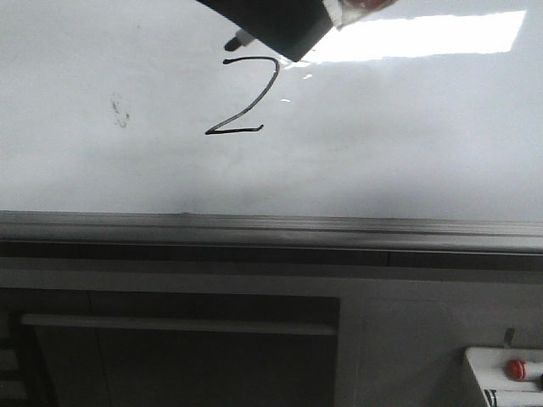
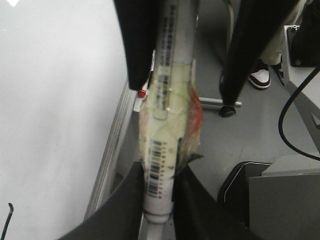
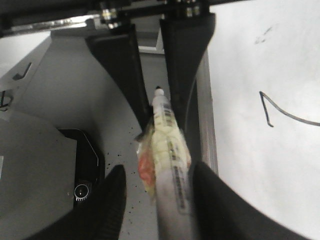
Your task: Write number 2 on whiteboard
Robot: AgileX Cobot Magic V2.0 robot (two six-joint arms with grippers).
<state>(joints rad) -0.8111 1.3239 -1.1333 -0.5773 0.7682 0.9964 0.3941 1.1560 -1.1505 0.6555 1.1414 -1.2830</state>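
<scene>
Closest to the front camera sat a small white tray holding markers, one with a red end, at the lower right. Beyond it, a grey metal rail (image 1: 271, 225) ran level along the lower edge of the whiteboard (image 1: 407, 144). The board was glossy white with faint grey smears and a bright rectangular reflection.

The number 2 (image 1: 244, 102) stood upright on the upper middle of the board, its long axis vertical. It was thin, black and angular. Its flat base stroke lay parallel to the rail and its curved top faced the upper edge of the view.

The marker (image 2: 167, 125) was a pale cylindrical barrel printed with barcodes, wrapped in crinkled yellowish film with a red patch. Its long axis ran straight between the two wrist cameras. In the front view its dark tip projected down and left from the black gripper body, just above the top of the digit. Contact with the board could not be determined.

The left gripper (image 2: 160, 175) was clamped on the marker near its tip end. The right gripper (image 3: 160, 170) straddled the barrel with its jaws spread wider than the barrel.
</scene>
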